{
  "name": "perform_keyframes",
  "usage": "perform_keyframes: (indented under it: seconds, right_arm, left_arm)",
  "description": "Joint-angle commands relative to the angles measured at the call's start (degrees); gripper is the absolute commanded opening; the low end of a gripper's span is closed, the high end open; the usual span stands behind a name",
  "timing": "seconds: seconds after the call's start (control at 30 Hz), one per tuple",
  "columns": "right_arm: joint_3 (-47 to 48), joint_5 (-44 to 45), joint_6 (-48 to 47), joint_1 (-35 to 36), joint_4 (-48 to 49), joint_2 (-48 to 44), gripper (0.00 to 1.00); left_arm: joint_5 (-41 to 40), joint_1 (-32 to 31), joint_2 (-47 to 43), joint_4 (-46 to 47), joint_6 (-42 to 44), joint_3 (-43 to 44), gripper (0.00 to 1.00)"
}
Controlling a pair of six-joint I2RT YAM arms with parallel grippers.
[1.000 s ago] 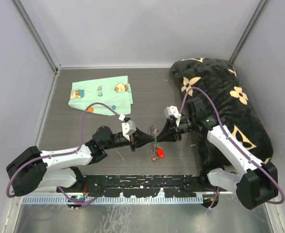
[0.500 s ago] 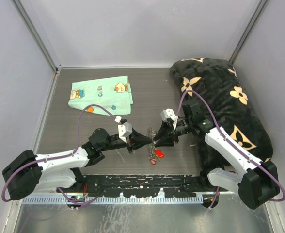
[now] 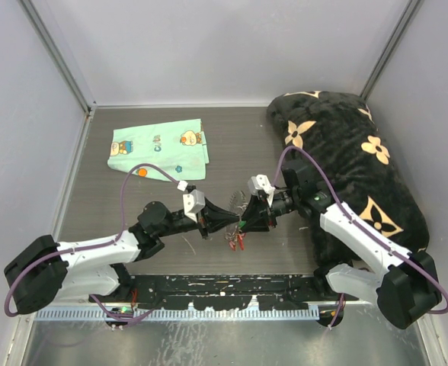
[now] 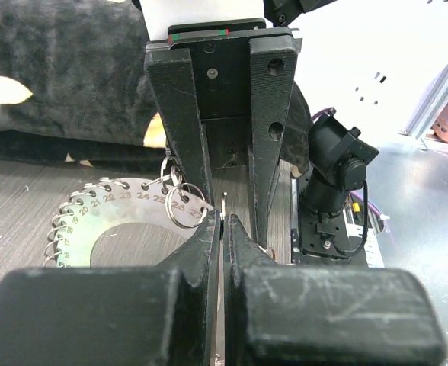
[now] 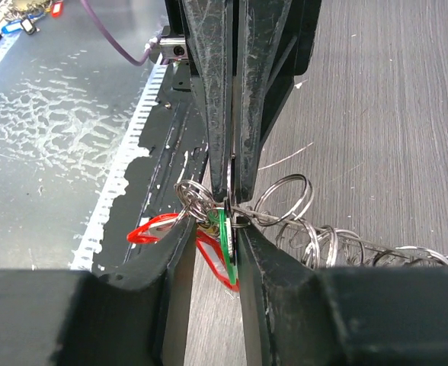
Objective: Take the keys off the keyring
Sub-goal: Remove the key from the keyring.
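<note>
The keyring (image 4: 125, 223) is a flat silver ring with numbered holes and small split rings along its rim; in the top view (image 3: 238, 203) it sits between the two grippers. My left gripper (image 4: 224, 221) is shut on its edge, also in the top view (image 3: 235, 220). My right gripper (image 5: 212, 229) faces it tip to tip (image 3: 248, 220), jaws slightly apart. The green-headed key (image 5: 225, 238) hangs edge-on between its fingers, against the right one. Red-headed keys (image 5: 152, 227) hang just below; in the top view the bunch (image 3: 235, 241) droops under the grippers.
A mint-green cartoon-print cloth (image 3: 159, 149) lies at the back left. A large black cushion with cream flowers (image 3: 361, 164) fills the right side, against my right arm. A metal rail (image 3: 224, 290) runs along the near edge. Grey walls enclose the table.
Both grippers have shifted left, still tip to tip, and the right arm has pushed in further. The keyring and key bunch moved left with them; the red keys now hang lower left.
</note>
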Motion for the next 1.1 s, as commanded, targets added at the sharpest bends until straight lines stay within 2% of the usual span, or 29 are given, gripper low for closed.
perform_keyframes:
  seconds: [0.0, 0.4, 0.9, 1.07]
  right_arm:
    - [0.5, 0.9, 1.1, 0.2, 3.2, -2.1, 0.32]
    - [3.2, 3.6, -1.4, -1.9, -1.4, -3.6, 0.27]
    - [3.7, 2.9, -1.8, -2.3, -2.5, -3.4, 0.04]
    - [4.6, 1.0, -1.8, -3.2, -3.9, -3.4, 0.01]
  left_arm:
    - [-1.2, 0.2, -0.5, 9.0, -0.8, 0.6, 0.0]
    - [-2.7, 0.3, -3.3, 6.0, 0.4, -1.1, 0.0]
    - [-1.7, 0.2, -4.6, 3.5, 0.8, -1.6, 0.0]
    - [-1.2, 0.3, -3.8, 1.3, 1.9, -1.0, 0.0]
